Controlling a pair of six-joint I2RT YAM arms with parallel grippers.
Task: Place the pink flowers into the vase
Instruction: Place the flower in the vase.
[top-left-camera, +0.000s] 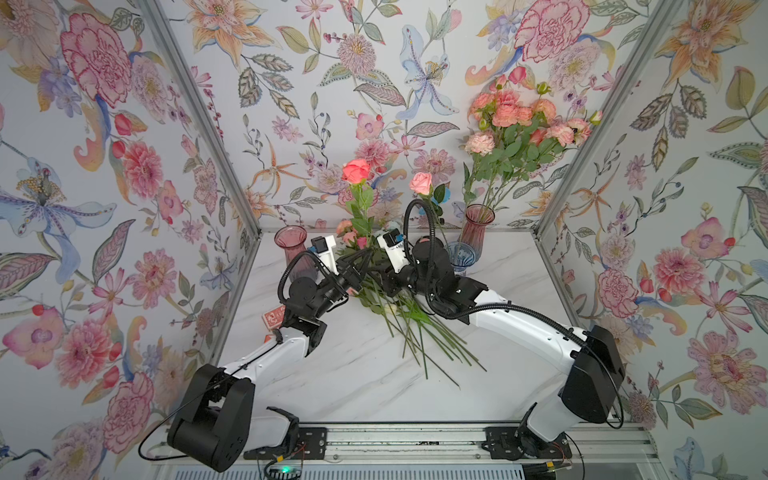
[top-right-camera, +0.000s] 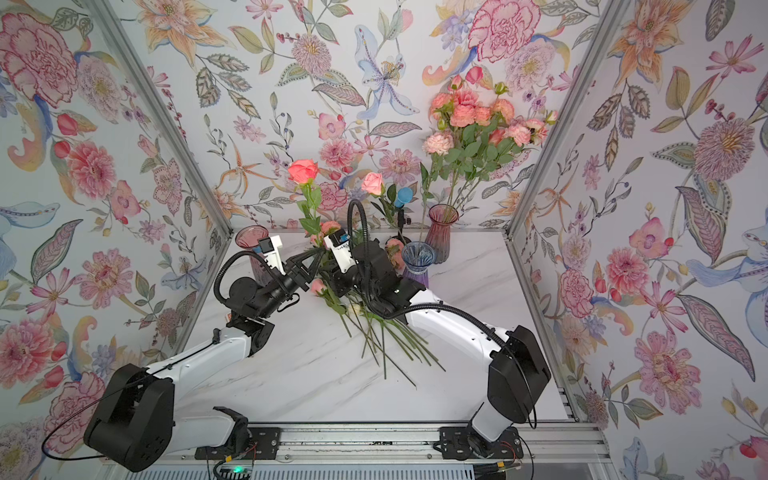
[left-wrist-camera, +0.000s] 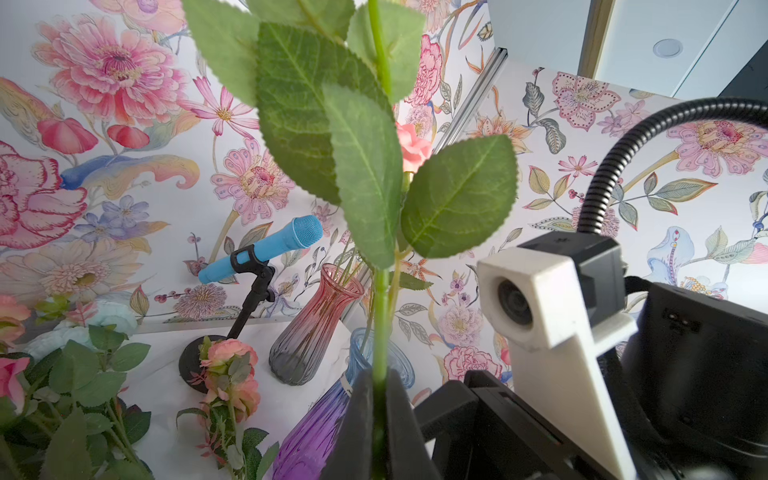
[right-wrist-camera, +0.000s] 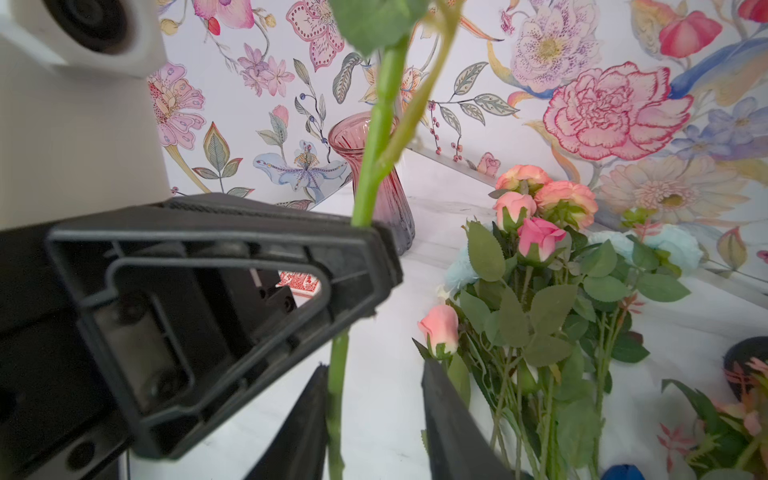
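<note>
Clamping an upright pink rose stem (left-wrist-camera: 381, 299), left pincer (left-wrist-camera: 380, 376) clenched; right pincer (right-wrist-camera: 374, 365) released, jaws astride that stem.

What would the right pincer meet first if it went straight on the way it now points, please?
Most likely the rose stem, which stands between the open fingers of the right pincer. Just beyond is the tip of the left pincer, shut on that same stem; how far beyond is hard to judge.

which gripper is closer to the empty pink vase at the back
Left. The left gripper, shut on a rose stem, is nearer the empty pink vase; the right gripper, fingers open around the same stem, sits beyond the left one, farther off.
</note>
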